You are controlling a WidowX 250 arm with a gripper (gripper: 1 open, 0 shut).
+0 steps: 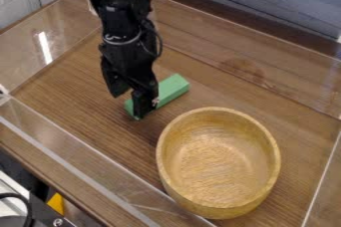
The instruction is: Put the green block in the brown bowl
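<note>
Camera view: hand spread wide, fingers straddling the green block flat on the table; brown bowl near.

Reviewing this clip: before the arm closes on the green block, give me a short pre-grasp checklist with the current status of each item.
1. Gripper open: ok, its jaws are spread wide.
2. Gripper pointing down over the green block: ok, it hangs at the block's near end.
3. Block between the fingers: cannot tell, the arm hides that end of the block.
4. Block lying flat on the table: ok, the visible part rests on the wood.
5. Brown bowl empty and upright: ok, nothing lies inside.
6. Path from block to bowl free: ok, only bare table separates them.
</note>
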